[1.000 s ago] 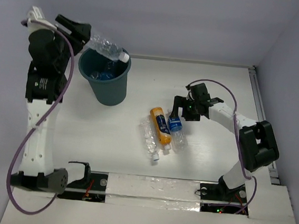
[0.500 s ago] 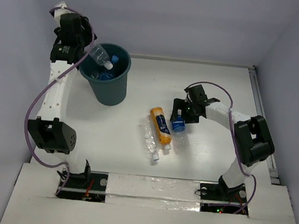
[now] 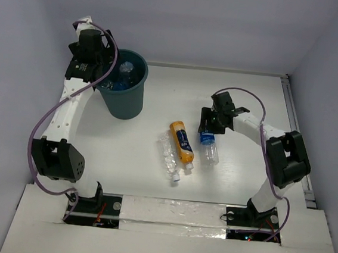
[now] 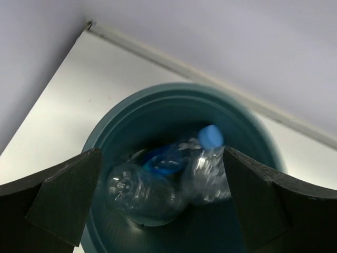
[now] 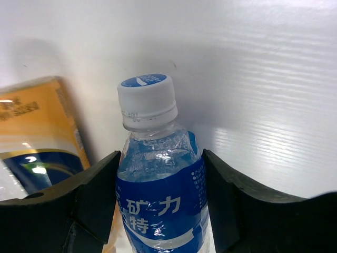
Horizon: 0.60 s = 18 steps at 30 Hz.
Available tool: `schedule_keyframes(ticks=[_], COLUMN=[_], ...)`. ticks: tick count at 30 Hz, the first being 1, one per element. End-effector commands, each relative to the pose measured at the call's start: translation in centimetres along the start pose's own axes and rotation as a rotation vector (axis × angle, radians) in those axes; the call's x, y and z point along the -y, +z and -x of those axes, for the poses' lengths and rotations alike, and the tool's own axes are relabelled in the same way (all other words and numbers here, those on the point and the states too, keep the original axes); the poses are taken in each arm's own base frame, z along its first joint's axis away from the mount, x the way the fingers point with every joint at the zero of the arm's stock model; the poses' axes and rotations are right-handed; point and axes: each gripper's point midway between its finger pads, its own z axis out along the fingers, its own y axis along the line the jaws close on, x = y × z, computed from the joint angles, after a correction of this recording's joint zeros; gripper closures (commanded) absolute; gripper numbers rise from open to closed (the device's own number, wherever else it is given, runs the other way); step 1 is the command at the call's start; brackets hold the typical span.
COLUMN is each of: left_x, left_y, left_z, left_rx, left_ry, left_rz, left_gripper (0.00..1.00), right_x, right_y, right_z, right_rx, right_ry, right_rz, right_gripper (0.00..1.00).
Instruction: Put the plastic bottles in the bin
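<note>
The dark teal bin (image 3: 133, 102) stands at the far left. My left gripper (image 3: 109, 67) hangs open and empty over its rim. In the left wrist view the gripper (image 4: 162, 158) looks down into the bin (image 4: 174, 92), where a clear bottle with a blue cap (image 4: 210, 168) lies on other clear bottles (image 4: 139, 190). My right gripper (image 3: 206, 129) is shut on the neck end of a blue-labelled bottle (image 3: 209, 149) lying on the table; its fingers (image 5: 100, 184) press the label (image 5: 160, 205). An orange bottle (image 3: 181, 141) and a clear bottle (image 3: 168, 156) lie just left of it.
The orange bottle (image 5: 42, 126) lies close to my right gripper's left finger. A rail (image 3: 289, 117) runs along the table's right edge. Walls close the back and both sides. The arm bases sit at the near edge (image 3: 172, 213).
My left gripper swung over the bin and let go of its clear bottle, which now lies inside. My right gripper closed round the blue-labelled bottle, which turned a little.
</note>
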Motion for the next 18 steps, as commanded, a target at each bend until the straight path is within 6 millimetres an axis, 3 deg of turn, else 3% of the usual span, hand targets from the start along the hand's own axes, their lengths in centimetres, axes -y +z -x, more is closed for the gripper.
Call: schedule_keyframes(ticks=[1,4,7,8,9,10,11,12,13,14,15,16,18], left_x=[2.3,3.4,5.2,5.6,5.8,6.7,6.7,6.8,6.9,6.7,7.0,6.4,5.7], left_y=[-4.8,-6.8,-9.8,-9.7,-11.4,-12.4,-12.1,-13.7,-13.6,-13.9,-15.5,-15.2,-16.7], left_z=[6.9,8.3,7.7,5.7,5.7,4.6,1.9,1.6,-1.2,-2.1,-2.8,-5.3,-6.9], left_rx=[0.165,0.177,0.166,0.121,0.135,0.115,0.061,0.062,0.002,-0.018,-0.029,-0.084,-0.113], left_ry=[-0.085,-0.115,-0.133,-0.133,-0.143,-0.142,-0.135,-0.159,-0.154,-0.165,-0.174,-0.188,-0.209], left_rz=[-0.131,-0.198,-0.297,-0.316,-0.351,-0.388,-0.394,-0.427,-0.436,-0.448,-0.499,-0.488,-0.506], left_gripper=[0.01,0.01,0.12,0.15,0.22,0.35,0.42,0.51,0.69,0.76,0.83,0.94,1.0], right_x=[-1.1,-1.4,-4.3,-6.1,-7.5,-9.3,-10.9,-12.5,-14.6,-16.1,-17.4,-19.9,-22.5], right_y=[-4.6,-8.0,-12.3,-14.7,-17.0,-18.7,-20.2,-21.1,-23.7,-24.6,-24.4,-26.8,-28.0], right_z=[5.2,7.2,9.6,10.5,12.1,13.1,13.7,14.1,15.9,16.3,17.0,18.4,19.7], right_rx=[0.181,0.261,0.351,0.396,0.454,0.497,0.519,0.533,0.595,0.604,0.606,0.656,0.68], right_ry=[-0.015,-0.018,-0.008,-0.011,-0.006,0.006,-0.001,-0.01,0.004,0.004,0.017,0.039,0.062], right_rz=[-0.021,-0.034,0.08,0.165,0.22,0.284,0.342,0.387,0.46,0.517,0.552,0.638,0.716], right_gripper=[0.42,0.42,0.43,0.43,0.43,0.43,0.43,0.43,0.43,0.43,0.43,0.43,0.43])
